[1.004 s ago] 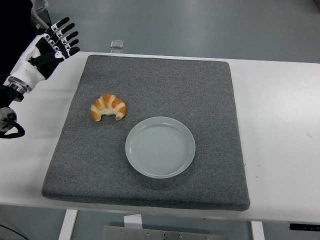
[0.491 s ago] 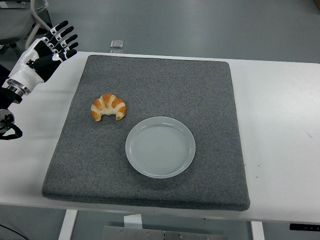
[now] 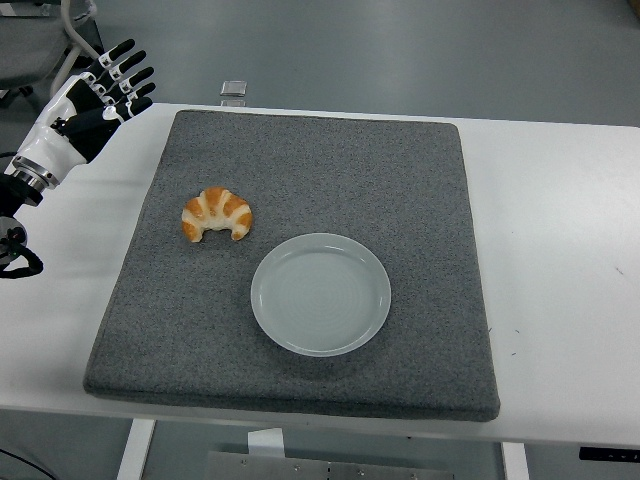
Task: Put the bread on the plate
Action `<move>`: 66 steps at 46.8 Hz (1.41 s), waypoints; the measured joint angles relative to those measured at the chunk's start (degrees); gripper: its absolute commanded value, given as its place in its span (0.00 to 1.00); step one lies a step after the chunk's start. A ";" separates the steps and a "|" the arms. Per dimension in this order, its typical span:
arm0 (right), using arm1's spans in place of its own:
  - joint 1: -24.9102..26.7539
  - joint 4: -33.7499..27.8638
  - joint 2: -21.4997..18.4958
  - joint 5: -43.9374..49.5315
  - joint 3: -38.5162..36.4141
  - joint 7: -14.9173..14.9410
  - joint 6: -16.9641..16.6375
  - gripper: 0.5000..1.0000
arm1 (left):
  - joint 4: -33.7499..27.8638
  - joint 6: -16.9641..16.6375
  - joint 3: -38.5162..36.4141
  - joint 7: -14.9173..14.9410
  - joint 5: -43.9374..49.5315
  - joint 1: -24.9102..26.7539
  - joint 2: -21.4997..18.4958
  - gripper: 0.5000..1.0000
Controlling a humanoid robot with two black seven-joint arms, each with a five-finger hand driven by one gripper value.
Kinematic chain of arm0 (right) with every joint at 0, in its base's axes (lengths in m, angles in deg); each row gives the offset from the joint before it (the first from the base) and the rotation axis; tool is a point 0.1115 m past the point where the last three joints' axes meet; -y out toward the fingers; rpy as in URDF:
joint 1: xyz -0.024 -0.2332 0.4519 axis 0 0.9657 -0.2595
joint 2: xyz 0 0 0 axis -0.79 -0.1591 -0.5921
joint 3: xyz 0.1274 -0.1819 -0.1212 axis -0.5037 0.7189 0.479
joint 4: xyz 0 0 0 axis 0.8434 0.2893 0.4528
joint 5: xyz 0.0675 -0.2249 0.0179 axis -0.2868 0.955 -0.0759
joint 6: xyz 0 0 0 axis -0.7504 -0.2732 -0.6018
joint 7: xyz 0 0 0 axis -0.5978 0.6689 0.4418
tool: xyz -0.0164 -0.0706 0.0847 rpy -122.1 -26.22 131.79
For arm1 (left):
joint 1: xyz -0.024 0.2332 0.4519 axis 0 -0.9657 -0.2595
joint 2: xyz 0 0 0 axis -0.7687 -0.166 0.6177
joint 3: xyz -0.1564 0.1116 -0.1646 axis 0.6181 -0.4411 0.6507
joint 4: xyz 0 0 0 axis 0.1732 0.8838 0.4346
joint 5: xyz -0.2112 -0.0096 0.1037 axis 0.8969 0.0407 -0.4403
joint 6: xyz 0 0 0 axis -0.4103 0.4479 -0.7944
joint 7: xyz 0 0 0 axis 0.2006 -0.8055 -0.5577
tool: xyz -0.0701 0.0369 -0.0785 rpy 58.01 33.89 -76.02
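Observation:
A golden croissant lies on the left half of the grey mat. A pale round plate, with nothing on it, sits on the mat to the croissant's lower right, a small gap between them. My left hand hovers over the table's far left corner, well up and left of the croissant, fingers spread and holding nothing. The right arm does not show.
The mat covers about half of the white table. A small clear block sits at the table's far edge, just behind the mat. Grey floor lies beyond.
My left hand has barely moved. The croissant and the plate have not moved.

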State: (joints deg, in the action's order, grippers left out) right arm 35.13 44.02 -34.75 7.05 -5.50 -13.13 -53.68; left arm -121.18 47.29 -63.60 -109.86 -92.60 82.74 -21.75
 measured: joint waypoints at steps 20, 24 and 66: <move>0.00 -0.01 0.00 0.00 0.00 0.01 0.00 0.86 | -7.12 -2.67 -3.12 0.00 -3.17 1.50 -5.90 0.98; -0.02 -0.02 0.00 0.00 -0.01 0.01 -0.01 0.86 | -12.77 -5.37 -4.95 0.00 -6.32 3.50 -10.23 0.98; 0.03 0.08 0.00 0.00 -0.02 0.02 0.01 0.86 | -29.14 -18.35 -14.81 6.44 -59.28 16.47 -27.31 0.97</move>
State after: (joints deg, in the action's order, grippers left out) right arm 35.16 44.10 -34.75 7.05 -5.52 -13.11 -53.67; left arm -150.32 28.94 -78.40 -103.42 -151.88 99.21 -49.06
